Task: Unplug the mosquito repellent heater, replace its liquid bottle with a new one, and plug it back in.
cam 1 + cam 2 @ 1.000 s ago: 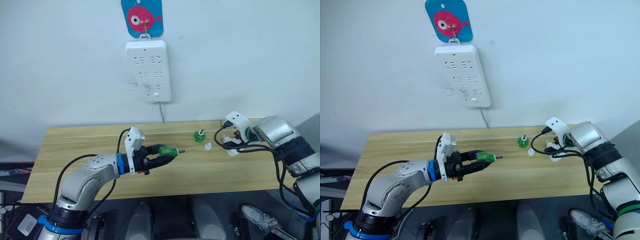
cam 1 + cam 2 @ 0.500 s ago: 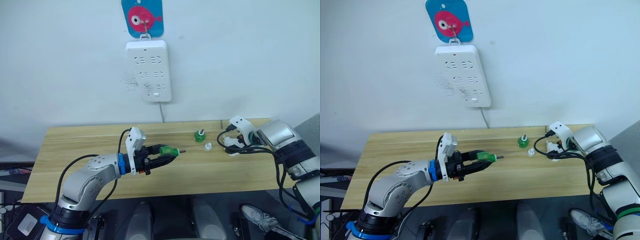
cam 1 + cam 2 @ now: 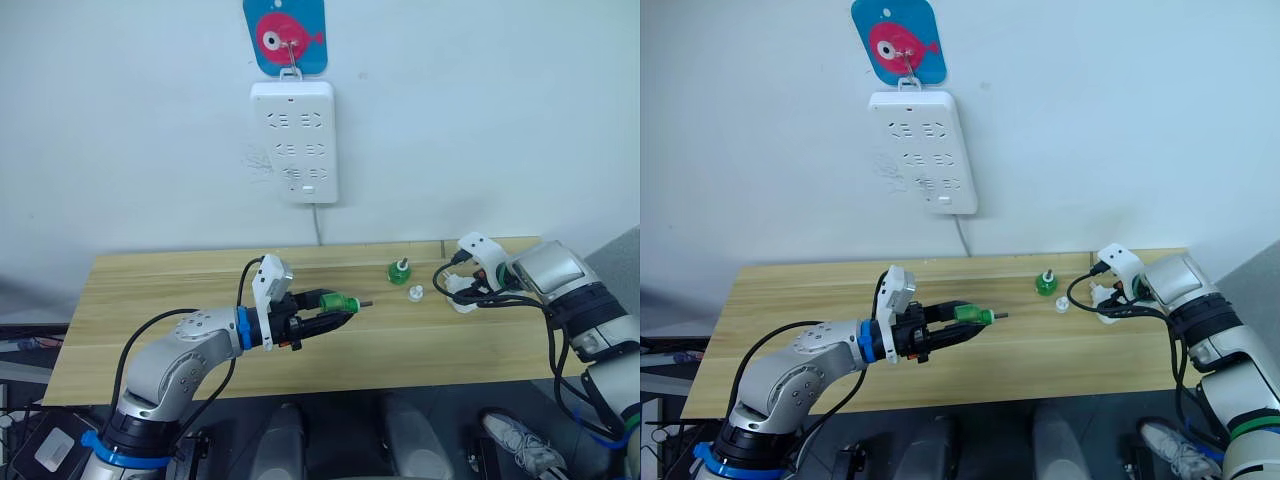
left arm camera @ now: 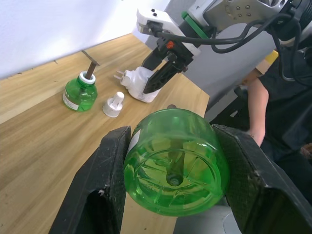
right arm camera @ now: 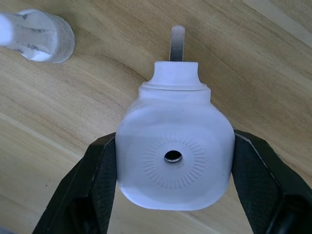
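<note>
Two grippers, both full. Our left gripper [image 3: 335, 312], mid-frame, squeezes a green bottle [image 4: 176, 168]. Our right gripper [image 5: 170, 165], at right, hugs the white heater [image 5: 174, 155] on the table [image 3: 150, 290], near another green bottle [image 3: 399, 270] & white cap [image 3: 414, 294].

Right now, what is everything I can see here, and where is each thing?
Power strip: one, white, hung on the wall under the fish hook.
Fish hook: one, blue with a pink fish, on the wall.
Table: one, light wood, against the wall.
Green bottle with wick: one, standing on the table near the back edge.
Cap: one, white, on the table beside that bottle.
Second green bottle: one, gripped in the left hand, above the table.
Mosquito repellent heater: one, white, gripped in the right hand.
A person: dark clothing, beyond the table's end.
</note>
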`<move>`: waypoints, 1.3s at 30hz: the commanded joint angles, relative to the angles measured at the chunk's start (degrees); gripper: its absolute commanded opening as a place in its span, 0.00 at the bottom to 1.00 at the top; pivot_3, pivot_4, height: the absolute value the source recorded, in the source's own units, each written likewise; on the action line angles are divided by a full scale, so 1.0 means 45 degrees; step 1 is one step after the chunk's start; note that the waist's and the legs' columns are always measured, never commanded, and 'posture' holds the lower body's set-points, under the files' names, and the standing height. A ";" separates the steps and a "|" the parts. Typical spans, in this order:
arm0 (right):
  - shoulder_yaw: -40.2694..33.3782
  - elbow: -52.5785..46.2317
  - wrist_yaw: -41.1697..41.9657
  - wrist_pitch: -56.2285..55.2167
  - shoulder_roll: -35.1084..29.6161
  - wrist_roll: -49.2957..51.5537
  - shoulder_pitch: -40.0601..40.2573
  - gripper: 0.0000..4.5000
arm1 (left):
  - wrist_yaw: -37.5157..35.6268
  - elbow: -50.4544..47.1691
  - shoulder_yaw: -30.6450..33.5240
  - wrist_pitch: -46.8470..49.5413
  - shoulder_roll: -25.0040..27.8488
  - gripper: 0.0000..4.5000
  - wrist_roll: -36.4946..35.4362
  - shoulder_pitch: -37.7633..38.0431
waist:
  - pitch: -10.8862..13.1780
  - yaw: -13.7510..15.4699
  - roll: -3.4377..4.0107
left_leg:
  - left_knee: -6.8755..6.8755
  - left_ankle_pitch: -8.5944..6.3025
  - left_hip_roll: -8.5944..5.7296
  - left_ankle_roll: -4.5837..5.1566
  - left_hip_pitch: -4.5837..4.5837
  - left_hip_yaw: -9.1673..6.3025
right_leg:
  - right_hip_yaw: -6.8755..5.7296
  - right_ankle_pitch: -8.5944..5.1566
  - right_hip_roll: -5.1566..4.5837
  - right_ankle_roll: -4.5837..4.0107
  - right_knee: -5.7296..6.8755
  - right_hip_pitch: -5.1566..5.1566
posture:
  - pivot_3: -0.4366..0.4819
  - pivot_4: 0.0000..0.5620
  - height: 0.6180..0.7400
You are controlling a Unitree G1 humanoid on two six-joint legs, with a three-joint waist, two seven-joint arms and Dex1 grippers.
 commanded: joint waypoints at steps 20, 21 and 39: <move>-1.2291 -0.9009 0.1103 0.6616 -0.0113 0.7683 0.1998 0.65 | -0.1730 0.2645 0.1831 0.3634 0.0491 0.51 -0.3568 -0.4946 | 0.0000 -0.0455 0.0009 | 0.0013 0.0001 0.0000 -0.0001 -0.0028 -0.0007 | -0.0021 0.0005 0.0007 0.0009 0.0001 -0.0006 | 0.20 0.41 0.95; -1.3266 -0.9394 0.1090 0.6833 0.0493 0.8292 0.1832 0.65 | -0.1860 0.2974 0.1857 0.3918 0.0547 0.51 -0.3715 -0.5430 | 0.0000 -0.0534 0.0008 | 0.0010 0.0001 0.0000 -0.0001 -0.0026 -0.0008 | -0.0021 0.0005 0.0007 0.0009 0.0003 -0.0006 | 0.20 0.41 0.95; -1.3168 -0.9301 -0.5970 0.5459 0.1303 1.9322 0.2776 0.65 | -0.1737 0.4546 0.2940 0.6904 0.0172 0.51 -0.5999 -0.8207 | 0.0000 -0.1007 0.0011 | 0.0011 0.0002 0.0002 -0.0003 -0.0035 -0.0012 | -0.0026 0.0005 0.0003 0.0010 0.0000 -0.0009 | 0.20 0.44 0.95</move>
